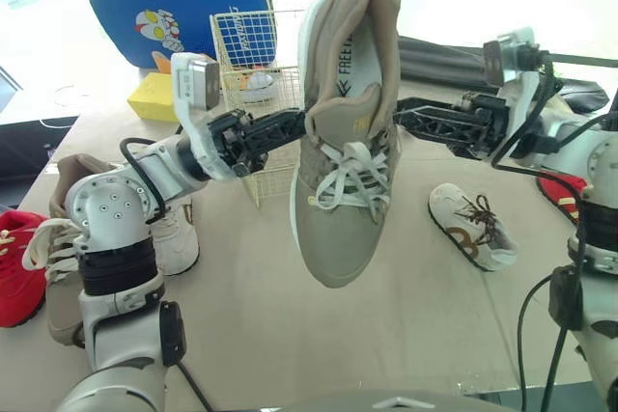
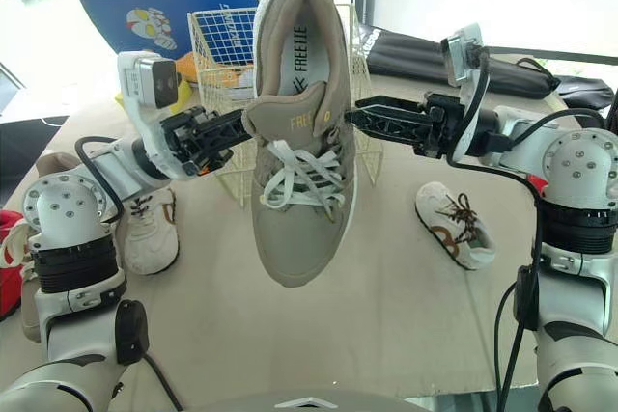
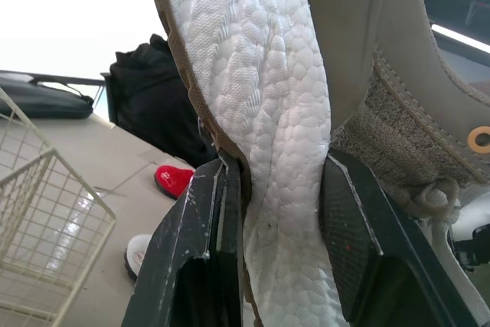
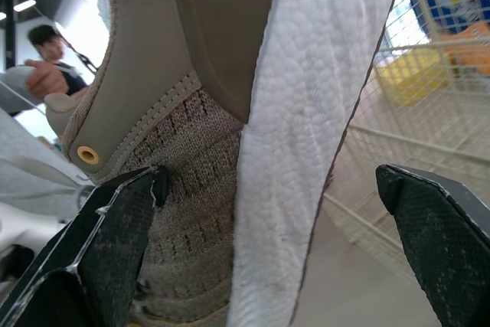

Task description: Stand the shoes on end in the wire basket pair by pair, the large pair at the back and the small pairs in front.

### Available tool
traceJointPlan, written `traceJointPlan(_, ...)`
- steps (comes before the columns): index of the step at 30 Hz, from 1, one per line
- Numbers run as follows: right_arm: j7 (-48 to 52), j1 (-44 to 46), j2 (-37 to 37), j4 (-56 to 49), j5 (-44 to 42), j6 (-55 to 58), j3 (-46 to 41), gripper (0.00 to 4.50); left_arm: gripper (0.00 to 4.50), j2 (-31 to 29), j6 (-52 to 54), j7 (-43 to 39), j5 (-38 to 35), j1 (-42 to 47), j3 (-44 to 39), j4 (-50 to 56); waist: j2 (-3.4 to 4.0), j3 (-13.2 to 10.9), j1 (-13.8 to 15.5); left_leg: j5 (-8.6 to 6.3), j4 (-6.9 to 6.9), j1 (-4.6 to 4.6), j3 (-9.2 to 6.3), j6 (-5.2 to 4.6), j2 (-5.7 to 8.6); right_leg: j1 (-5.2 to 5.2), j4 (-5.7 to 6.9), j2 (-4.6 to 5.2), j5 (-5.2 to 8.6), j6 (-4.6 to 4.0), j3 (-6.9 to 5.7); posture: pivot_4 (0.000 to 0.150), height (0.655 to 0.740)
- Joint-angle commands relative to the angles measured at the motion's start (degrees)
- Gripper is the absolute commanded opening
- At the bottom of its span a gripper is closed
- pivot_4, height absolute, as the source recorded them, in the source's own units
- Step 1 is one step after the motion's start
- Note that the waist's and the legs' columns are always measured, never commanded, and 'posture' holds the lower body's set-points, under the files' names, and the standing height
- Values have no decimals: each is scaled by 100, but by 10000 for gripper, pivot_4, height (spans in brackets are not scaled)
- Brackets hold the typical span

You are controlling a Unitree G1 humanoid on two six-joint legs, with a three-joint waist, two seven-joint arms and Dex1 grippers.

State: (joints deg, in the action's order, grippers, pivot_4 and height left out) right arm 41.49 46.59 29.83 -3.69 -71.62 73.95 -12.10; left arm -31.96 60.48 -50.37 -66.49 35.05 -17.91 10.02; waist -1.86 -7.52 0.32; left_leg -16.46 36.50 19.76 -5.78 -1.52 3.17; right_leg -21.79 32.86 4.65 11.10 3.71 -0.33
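Hanging clear of the counter (image 1: pixel 406 325), the large tan shoe (image 1: pixel 343 142) sits heel up and toe down, opening and white laces turned toward the head camera, in front of the wire basket (image 1: pixel 253 55). Left jaws: clamped on the shoe's edge; the left wrist view shows one black finger (image 3: pixel 207 250) on each side of the white textured sole, both in contact. Right jaws: spread wide at the opposite side of the shoe; in the right wrist view one finger (image 4: pixel 107 250) lies against the knit upper, the other stands well off from the sole with basket wire visible in the gap. Basket stands upright at the back of the counter; something white and orange is behind it, identity not readable. On the counter: small white shoe with brown laces (image 1: pixel 473 229) to the robot's right, standing on its sole; a red shoe (image 1: pixel 558 190) further right; a white shoe (image 1: pixel 179 238), a second tan shoe (image 1: pixel 48 258) and a second red shoe (image 1: pixel 14 277) to the left. Behind the basket: blue case (image 1: pixel 174 12), yellow block (image 1: pixel 154 98), black bag (image 1: pixel 444 55). A person (image 4: pixel 46 59) is visible in the right wrist view.
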Motion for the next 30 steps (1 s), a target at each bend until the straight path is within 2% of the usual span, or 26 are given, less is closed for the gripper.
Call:
traceJointPlan(1,-66,146,-140,-148,-477,284,76,37110,11120,5,-279,-66,-33,74,81,366,1,-1,-1,0,-1,0,0,0,0,-1,0,0,0,0,0,1500,7400)
traceJointPlan(2,-107,149,-171,-140,-550,327,65,31440,11120,1,-297,-61,-37,69,92,372,2,-1,0,0,-2,0,0,0,0,-2,1,-1,0,0,0,1500,7400)
traceJointPlan(3,-155,142,-211,-152,-651,375,56,27890,11119,-26,-342,-91,25,38,142,427,2,-1,1,0,-2,0,-1,0,-1,-2,0,-1,0,0,-1,1500,7400)
traceJointPlan(4,-189,127,-243,-178,-725,402,53,21767,11117,-59,-396,-128,111,0,205,485,4,-2,-3,0,-2,-1,0,0,-1,-2,1,-1,0,0,-1,1500,7400)
traceJointPlan(5,-268,110,-293,-173,-831,421,32,19949,11117,-74,-431,-137,157,-33,254,535,7,-4,-8,0,-2,-1,0,0,-1,-2,1,-2,0,0,-1,1500,7400)
traceJointPlan(8,-429,48,-367,-216,-974,440,7,9333,11106,-109,-515,-108,276,-93,331,618,10,-5,-12,0,-2,-3,2,0,-1,-2,3,-3,0,0,-1,1500,7400)
traceJointPlan(11,-557,-17,-369,-284,-1085,420,-51,595,11095,-155,-502,74,294,-114,292,596,14,-8,-4,0,-1,-3,1,0,-1,-1,4,-4,0,0,-1,1500,7400)
traceJointPlan(13,-678,-68,-364,-345,-1184,347,-138,76,11093,-246,-354,260,170,-118,177,564,14,-8,-6,0,-1,-2,2,0,-1,-1,3,-4,0,1,-1,1500,7400)
traceJointPlan(14,-756,-97,-356,-381,-1268,297,-198,0,21309,-267,-333,404,113,-109,91,579,14,-8,-11,0,-1,-2,2,0,-1,-1,3,-5,0,1,-1,1500,7400)
traceJointPlan(15,-819,-123,-349,-418,-1338,250,-247,0,24632,-286,-311,531,52,-104,25,598,14,-8,-20,1,-1,-3,1,-1,-1,-1,3,-5,0,1,-1,1500,7400)
traceJointPlan(17,-967,-172,-329,-470,-1549,148,-362,0,35606,-352,-275,772,-21,-157,-60,702,13,-7,-24,1,-1,-2,0,-1,-3,-2,3,-5,0,1,-1,1500,7400)
traceJointPlan(19,-1171,-172,-297,-448,-1844,-25,-519,0,43912,-305,-342,1280,-76,-278,-245,878,15,-8,-28,0,-2,-2,-2,-1,-3,-3,3,-5,0,1,-1,1500,7400)
traceJointPlan(25,-1557,18,-190,-198,-2294,-515,-656,0,44904,-528,-454,2145,-791,-1010,-867,1819,22,-13,-76,0,-6,-2,-2,0,-6,-3,0,-4,0,1,1,1500,7400)
traceJointPlan(30,-1209,640,-97,503,-1641,-1075,-708,0,44904,-903,-629,2343,-1271,-2174,-1599,2569,36,-21,-111,0,-7,-6,7,-1,-8,-9,2,-13,1,0,15,1500,7400)
